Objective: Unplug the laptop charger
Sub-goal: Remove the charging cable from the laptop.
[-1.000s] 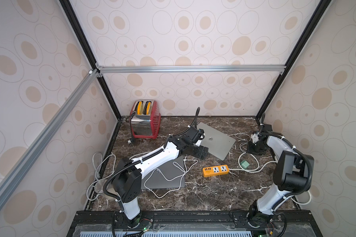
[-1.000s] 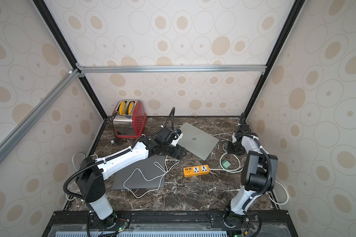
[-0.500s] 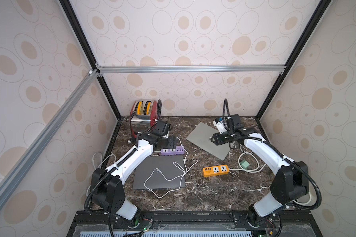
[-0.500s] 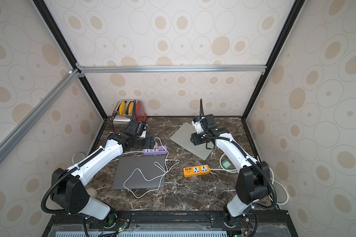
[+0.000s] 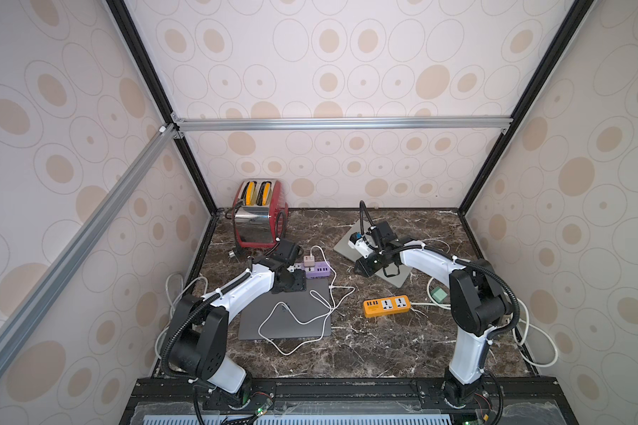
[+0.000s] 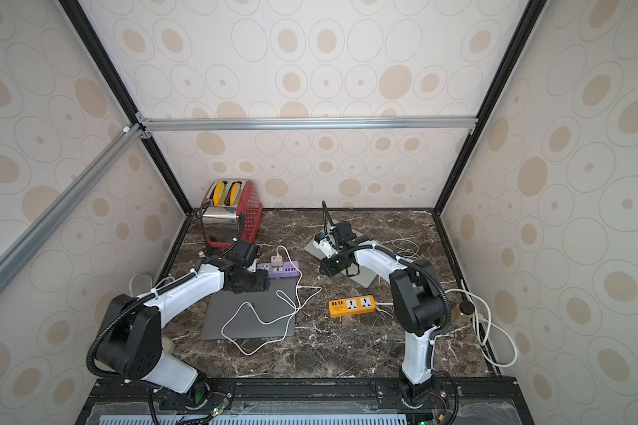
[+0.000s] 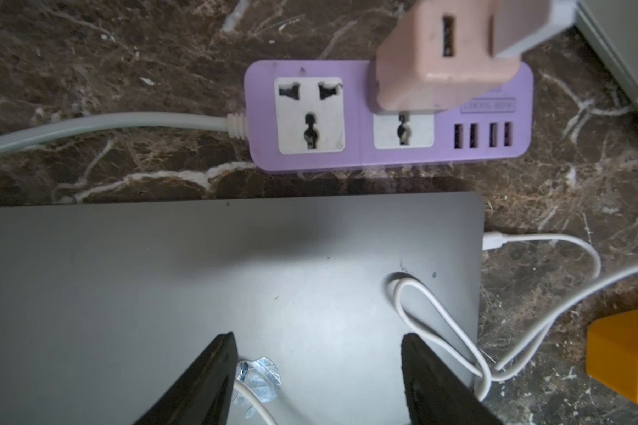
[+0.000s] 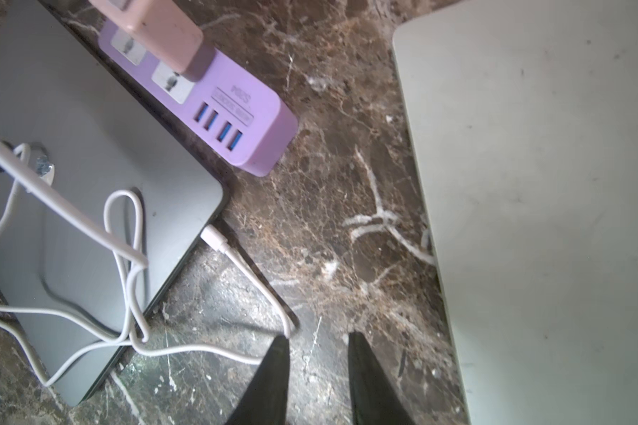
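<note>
A dark grey laptop (image 5: 258, 316) (image 6: 229, 312) lies closed at the front left. A white cable plug (image 7: 492, 241) (image 8: 214, 235) sits in its right side. The cable loops over the lid to the pink charger (image 5: 309, 262) (image 7: 439, 62), which is plugged into a purple power strip (image 5: 321, 272) (image 7: 361, 158). My left gripper (image 7: 315, 353) (image 5: 291, 283) hovers open over the lid's back edge, holding nothing. My right gripper (image 8: 317, 336) (image 5: 361, 270) hangs over bare marble between the two laptops. Its jaws stand narrowly apart, empty, with the cable beside one fingertip (image 8: 282, 342).
A silver laptop (image 5: 400, 277) (image 8: 549, 184) lies at the back right, partly under my right arm. An orange power strip (image 5: 385, 305) (image 7: 627, 360) sits right of the dark laptop. A red toaster (image 5: 258, 217) stands at the back left. Loose white cables run along both sides.
The left arm drew back from the silver laptop to the dark laptop's back edge. The right arm swung from the back right corner to the silver laptop's left edge.
</note>
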